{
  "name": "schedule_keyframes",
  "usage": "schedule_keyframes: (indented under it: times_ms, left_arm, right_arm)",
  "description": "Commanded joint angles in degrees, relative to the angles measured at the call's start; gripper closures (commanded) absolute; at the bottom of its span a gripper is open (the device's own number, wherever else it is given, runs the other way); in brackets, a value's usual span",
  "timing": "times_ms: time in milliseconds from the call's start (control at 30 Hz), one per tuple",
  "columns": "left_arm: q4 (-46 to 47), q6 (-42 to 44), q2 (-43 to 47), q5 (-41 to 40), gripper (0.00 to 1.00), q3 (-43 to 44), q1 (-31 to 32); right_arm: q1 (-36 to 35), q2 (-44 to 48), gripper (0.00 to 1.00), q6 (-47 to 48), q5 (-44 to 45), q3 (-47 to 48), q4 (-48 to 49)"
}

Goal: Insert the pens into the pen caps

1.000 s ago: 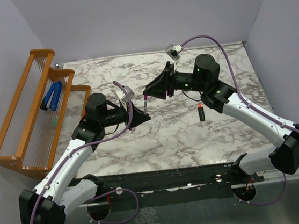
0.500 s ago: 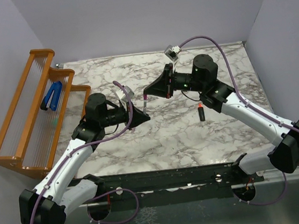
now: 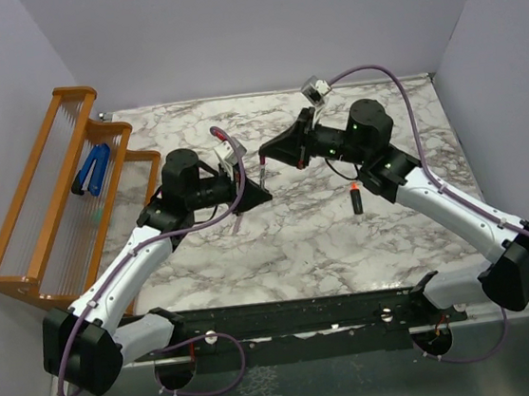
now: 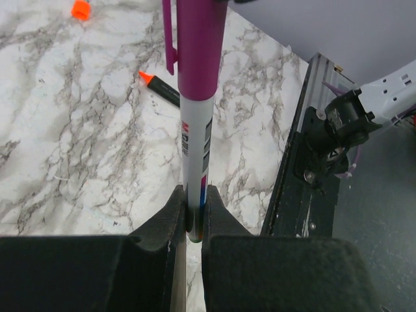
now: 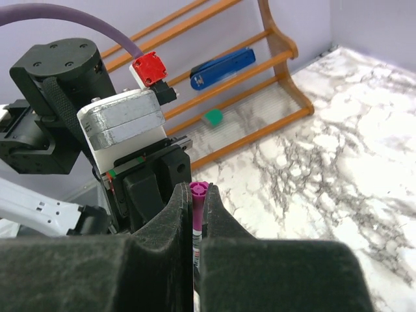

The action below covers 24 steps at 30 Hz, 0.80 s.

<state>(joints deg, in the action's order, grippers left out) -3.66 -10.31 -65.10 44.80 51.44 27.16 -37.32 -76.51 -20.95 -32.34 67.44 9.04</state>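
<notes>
Your left jaws are clenched on the bottom end of the white pen (image 4: 195,162), and your right jaws are clenched on the purple cap (image 4: 200,45) that sits over its top end. The pen is up in the air between the two arms, over the middle of the counter (image 3: 346,246). Both arms hold one thin thing, so be careful. If you push and the arms are not in a straight line, the pen could bend, slip in the jaws or go in crooked. If you pull the right arm away while it is squeezing, I think the cap could come off again. If the left jaws let go first, the pen would hang by its cap and might fall. I cannot tell if the cap is pushed all the way on. The two arms are very close, so they could bump. The black marker (image 3: 355,197) lies on the counter to the right, well apart from the orange cap (image 4: 80,9), which lies farther off. I cannot find the pale cap. The counter is white stone with grey lines, flat and smooth, so a dropped pen may roll. A wooden rack (image 3: 45,204) stands at the left edge with a blue clip (image 3: 92,170) and a small green thing (image 5: 212,117) on it. Plain pale walls (image 3: 255,27) stand close around.
</notes>
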Motion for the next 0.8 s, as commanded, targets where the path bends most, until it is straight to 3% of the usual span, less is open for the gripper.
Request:
schedule_keyframes:
  times_ms: [0,167,367,767]
  left_arm:
    - [30.8,-4.5,2.3,-8.9,1.00,5.2,-0.7]
    - [37.7,-5.1,3.8,-11.0,1.00,5.4,-1.3]
    - [40.5,-5.0,4.5,-7.4,1.00,6.7,-1.7]
    - [40.1,-4.5,7.0,-4.7,1.00,8.4,-3.6]
  right_arm:
    - [-3.6,-1.6,0.99,1.8,-6.9,-5.3,-16.6]
    - [-4.5,-1.9,0.99,1.8,-7.6,-8.0,-16.9]
    - [-7.2,-4.0,0.99,1.0,-7.1,-10.5,-15.1]
    - [-11.2,-6.0,0.99,1.6,-4.0,-16.1,-13.7]
